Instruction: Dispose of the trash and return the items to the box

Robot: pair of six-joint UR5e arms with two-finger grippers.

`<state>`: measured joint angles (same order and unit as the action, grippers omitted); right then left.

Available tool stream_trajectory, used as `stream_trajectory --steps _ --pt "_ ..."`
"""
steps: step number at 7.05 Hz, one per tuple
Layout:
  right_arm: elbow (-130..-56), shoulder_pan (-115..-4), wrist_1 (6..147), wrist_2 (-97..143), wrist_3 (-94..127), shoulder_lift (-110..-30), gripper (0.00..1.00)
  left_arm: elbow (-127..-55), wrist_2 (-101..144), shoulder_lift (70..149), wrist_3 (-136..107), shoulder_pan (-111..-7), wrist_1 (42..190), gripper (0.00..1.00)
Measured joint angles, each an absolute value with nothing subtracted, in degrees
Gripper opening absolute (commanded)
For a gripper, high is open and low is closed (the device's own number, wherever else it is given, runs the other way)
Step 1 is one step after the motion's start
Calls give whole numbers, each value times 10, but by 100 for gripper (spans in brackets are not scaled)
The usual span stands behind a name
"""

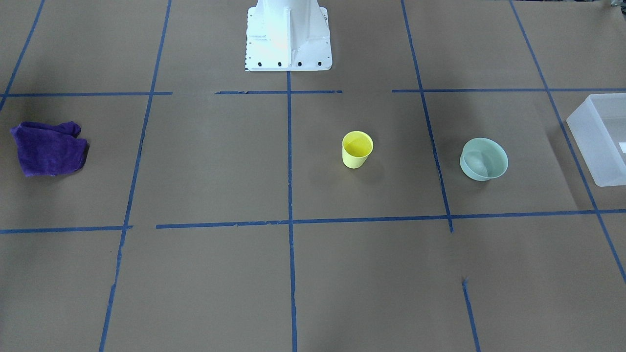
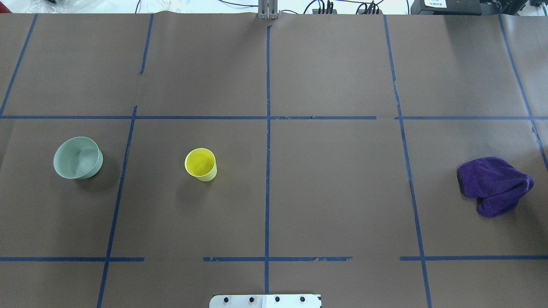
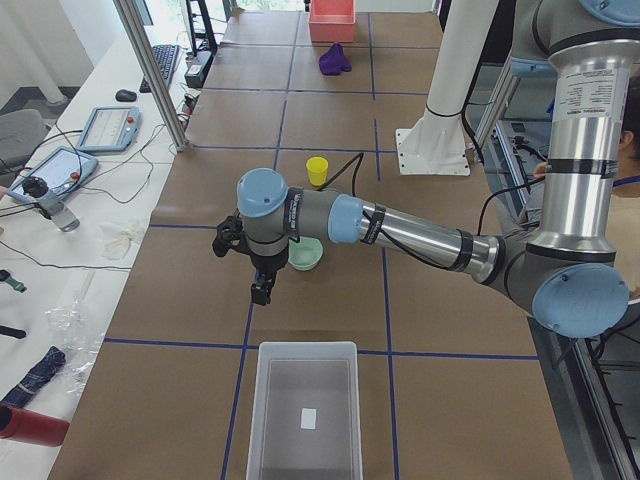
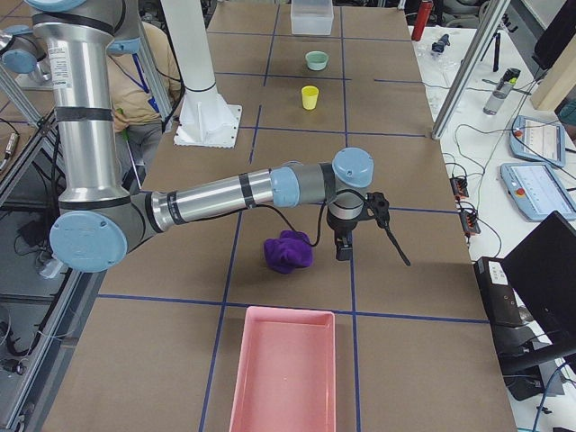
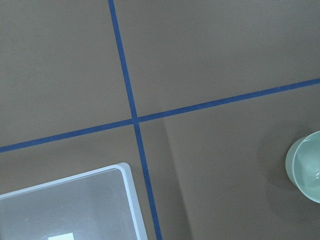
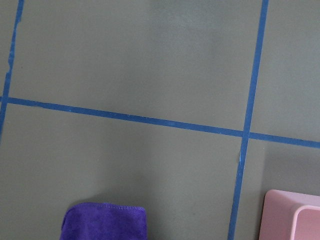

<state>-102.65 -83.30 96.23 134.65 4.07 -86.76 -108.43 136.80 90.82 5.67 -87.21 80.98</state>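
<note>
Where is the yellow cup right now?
In the overhead view the yellow cup stands upright left of the central blue tape line, with the mint-green bowl further left and the purple cloth far off on the right.

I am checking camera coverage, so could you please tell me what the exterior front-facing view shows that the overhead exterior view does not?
Front-facing only: the translucent frosted-white rectangular plastic box, at its right edge. Overhead only: black cables along its top edge. Both: the small bright-yellow plastic cup, the pale mint-green round bowl, the crumpled purple cloth.
</note>
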Motion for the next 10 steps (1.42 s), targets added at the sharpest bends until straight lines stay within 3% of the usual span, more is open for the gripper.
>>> stream_trajectory --steps 3,5,7,10 --pt "-1029 -832 962 1347 45 -867 100 -1176 1368 948 -189 -739 847 100" --pt "-1029 -830 962 1347 44 -867 100 -1187 1319 1039 -451 -598 877 100" --pt "-1028 -826 962 1346 44 -866 100 -1142 1258 1101 -572 -494 917 100" --pt "-1027 -823 962 1347 44 -868 100 -1065 1202 1121 -707 -415 1030 100"
